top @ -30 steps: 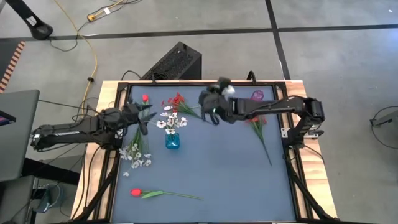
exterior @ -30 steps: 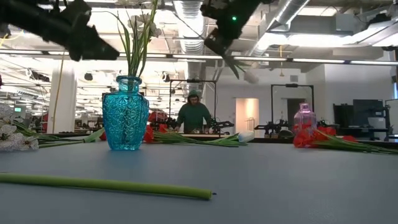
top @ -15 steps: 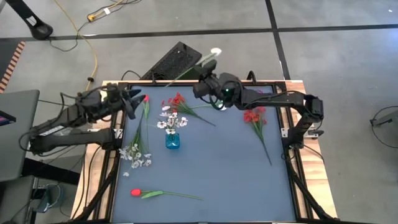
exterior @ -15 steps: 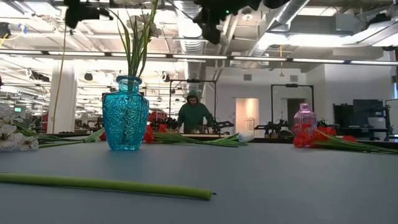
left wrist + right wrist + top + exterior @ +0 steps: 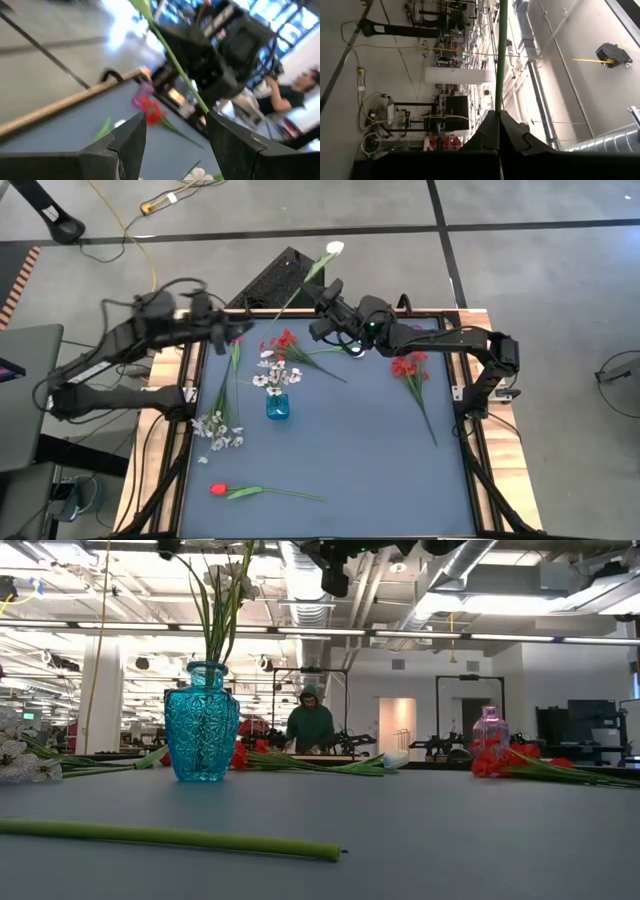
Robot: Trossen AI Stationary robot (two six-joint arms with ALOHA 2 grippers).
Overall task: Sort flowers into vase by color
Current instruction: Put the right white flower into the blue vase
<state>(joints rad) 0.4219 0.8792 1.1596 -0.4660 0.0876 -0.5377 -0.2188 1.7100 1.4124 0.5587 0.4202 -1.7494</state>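
My right gripper [image 5: 322,288] is raised over the table's far edge, shut on a white tulip [image 5: 335,248] whose bud points past that edge. My left gripper [image 5: 222,330] hangs high over the far-left corner, open and holding nothing [image 5: 175,131]. A red tulip [image 5: 236,340] lies flat below it. The blue vase [image 5: 277,406] [image 5: 202,722] stands upright with white flowers in it. A purple vase [image 5: 413,333] [image 5: 487,735] stands at the far right. Red sprays [image 5: 285,340] [image 5: 410,368], a white spray [image 5: 218,430] and another red tulip [image 5: 218,490] lie on the table. My right gripper pinches the white tulip's green stem [image 5: 498,107] between its two shut fingers. The stem runs straight out along the fingers and beyond their tips. The tulip is lifted clear of the table, bud end away from the gripper.
The blue mat is bordered by a black frame [image 5: 190,470]. A black box [image 5: 280,280] sits on the floor beyond the far edge. A person [image 5: 311,725] stands far off in the room. The mat's middle and near right part are bare.
My right gripper has risen and moved toward the far edge, turning so that the white tulip swings up and its bud points beyond the table. My left arm has lifted and drawn back toward the far-left corner, away from the blue vase.
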